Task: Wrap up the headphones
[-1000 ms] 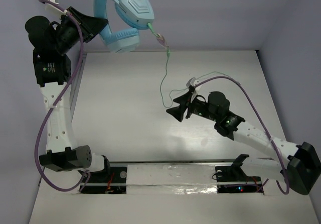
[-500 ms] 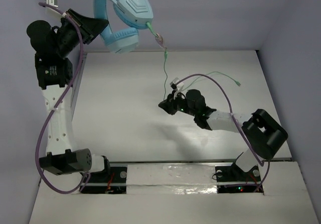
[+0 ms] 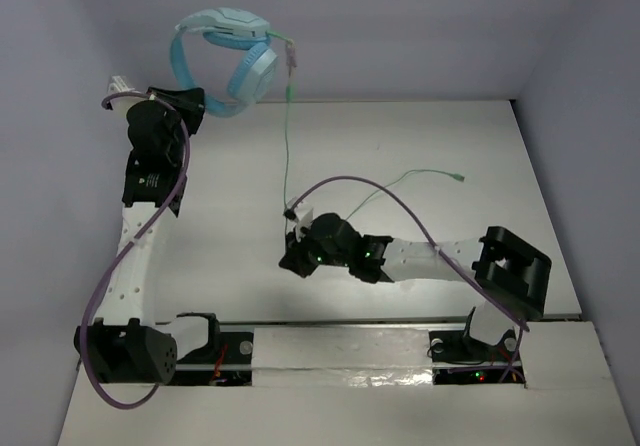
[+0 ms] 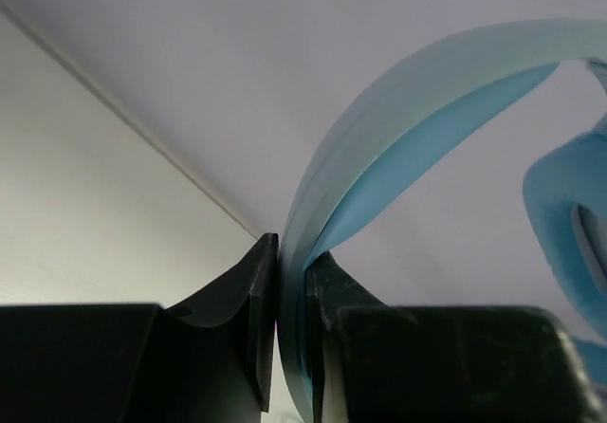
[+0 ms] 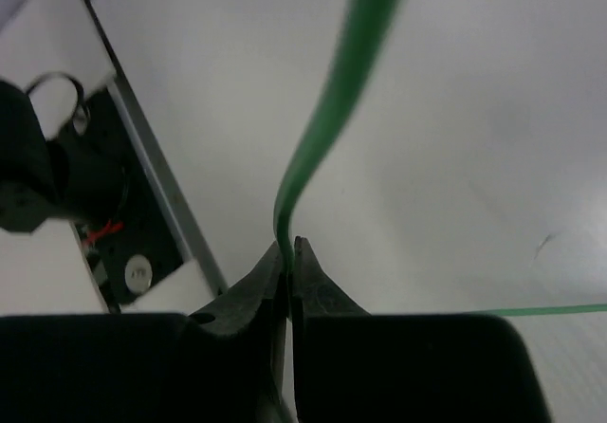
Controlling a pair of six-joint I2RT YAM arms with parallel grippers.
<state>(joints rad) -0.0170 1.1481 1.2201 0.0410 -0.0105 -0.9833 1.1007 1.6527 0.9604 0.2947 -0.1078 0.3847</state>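
The light blue headphones [image 3: 225,51] hang in the air at the back left, above the table's far edge. My left gripper [image 3: 195,101] is shut on their headband [image 4: 417,119], which runs up between the two black fingers [image 4: 228,319]. The thin green cable [image 3: 284,136] drops taut from one ear cup to my right gripper [image 3: 290,261], low over the middle of the table. That gripper [image 5: 291,245] is shut on the cable [image 5: 341,72], pinched at the very fingertips. The cable's free end with its plug [image 3: 458,177] lies on the table to the right.
A purple robot cable [image 3: 400,198] arcs over the right arm, and another [image 3: 100,286] loops beside the left arm. The white table [image 3: 470,136] meets walls at the back and both sides. The arm bases and a mounting rail [image 3: 340,351] line the near edge.
My right gripper has closed on the cable and moved left and toward the front, pulling it taut. The left arm has swung the headphones round and drawn in; its grip is unchanged.
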